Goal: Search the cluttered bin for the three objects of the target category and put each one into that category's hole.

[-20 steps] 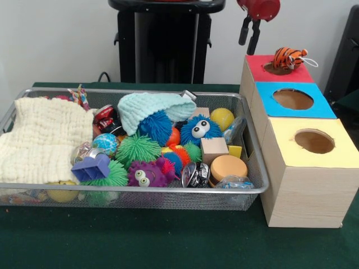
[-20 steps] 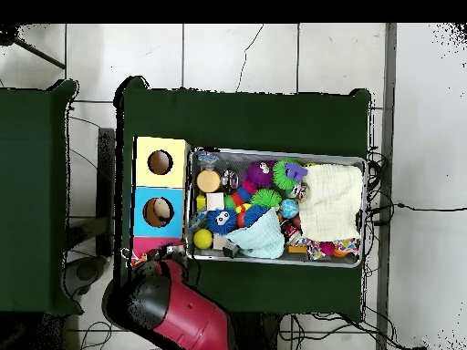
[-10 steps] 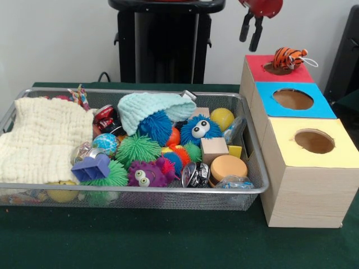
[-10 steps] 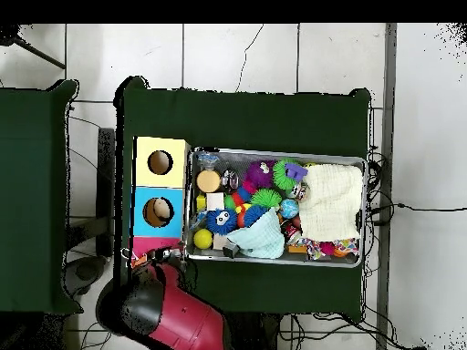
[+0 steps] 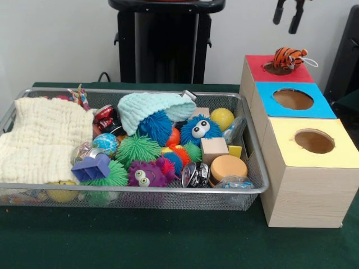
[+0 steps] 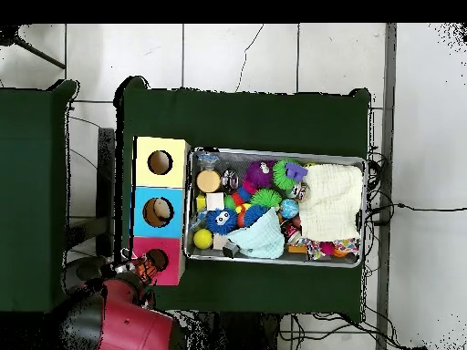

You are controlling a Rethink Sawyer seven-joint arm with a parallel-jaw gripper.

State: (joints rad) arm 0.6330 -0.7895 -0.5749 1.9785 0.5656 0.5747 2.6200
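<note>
A plain pale wall (image 5: pixel 56 39) fills the back of the front view. From overhead, the floor (image 6: pixel 237 55) is light tile with dark grout lines — cables trail over it along the right side. A second green-covered table (image 6: pixel 32 191) stands beside the main green table (image 6: pixel 246 118), off its left edge.

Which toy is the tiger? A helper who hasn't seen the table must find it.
Find the three boxes right of the bin. On the far red box, the tiger sits over the hole, the only orange, black-striped toy outside the bin.
</note>
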